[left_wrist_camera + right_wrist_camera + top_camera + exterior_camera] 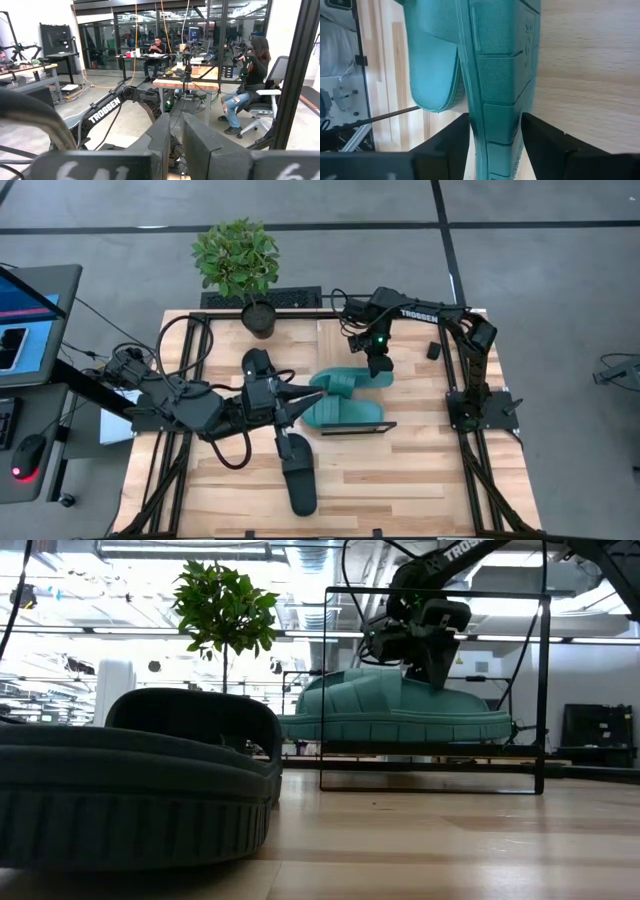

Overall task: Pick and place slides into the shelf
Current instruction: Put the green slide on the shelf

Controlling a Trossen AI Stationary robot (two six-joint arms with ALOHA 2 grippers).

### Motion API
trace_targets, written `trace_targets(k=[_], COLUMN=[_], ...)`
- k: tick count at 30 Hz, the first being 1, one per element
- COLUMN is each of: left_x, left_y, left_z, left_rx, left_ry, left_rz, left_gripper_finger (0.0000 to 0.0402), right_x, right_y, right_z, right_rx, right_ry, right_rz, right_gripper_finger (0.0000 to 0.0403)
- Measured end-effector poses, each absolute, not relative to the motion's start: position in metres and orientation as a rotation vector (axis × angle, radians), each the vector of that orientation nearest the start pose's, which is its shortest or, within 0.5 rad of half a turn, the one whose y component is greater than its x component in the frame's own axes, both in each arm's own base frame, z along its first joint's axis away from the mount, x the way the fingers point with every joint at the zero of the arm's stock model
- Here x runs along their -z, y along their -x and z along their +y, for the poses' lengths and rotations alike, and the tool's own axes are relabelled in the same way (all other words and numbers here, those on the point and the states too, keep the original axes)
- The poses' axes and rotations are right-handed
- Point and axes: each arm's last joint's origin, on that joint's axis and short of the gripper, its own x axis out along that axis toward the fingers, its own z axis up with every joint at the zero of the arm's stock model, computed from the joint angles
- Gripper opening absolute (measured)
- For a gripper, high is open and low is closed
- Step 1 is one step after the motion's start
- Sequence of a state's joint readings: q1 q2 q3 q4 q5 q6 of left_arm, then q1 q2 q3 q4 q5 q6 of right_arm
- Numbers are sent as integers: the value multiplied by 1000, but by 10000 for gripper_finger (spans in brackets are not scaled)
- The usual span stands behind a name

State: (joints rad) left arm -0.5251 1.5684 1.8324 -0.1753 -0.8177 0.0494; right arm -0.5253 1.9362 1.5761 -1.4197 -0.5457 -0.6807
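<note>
Risk: right gripper [383,372] clamped on teal ribbed rubber slide [352,383] over black-wire, wood-board shelf [357,426] near the counter's centre; early release could tip it off; left gripper [300,402] shut, empty.

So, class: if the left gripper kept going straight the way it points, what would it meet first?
Probably the nearer teal green rubber slide on the light wood shelf; the left gripper points at it, though its height is unclear.
</note>
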Motion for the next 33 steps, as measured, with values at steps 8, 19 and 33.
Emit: trace_targets(k=[8, 19, 33], left_x=[-497, -497, -497], left_y=[-294, -294, -294], left_z=[-146, -146, -146], left_rx=[-294, -294, -294], left_ry=[6, 7, 20], left_rz=[-62, -63, -64], left_gripper_finger=[35, 35, 35], right_x=[-228, -226, -224], right_y=[-311, -315, -319], right_z=[-156, -163, -167], right_rx=[-487, -405, -315], right_ry=[-289, -173, -72], right_rz=[1410, 1422, 1448], right_gripper_finger=[173, 144, 145])
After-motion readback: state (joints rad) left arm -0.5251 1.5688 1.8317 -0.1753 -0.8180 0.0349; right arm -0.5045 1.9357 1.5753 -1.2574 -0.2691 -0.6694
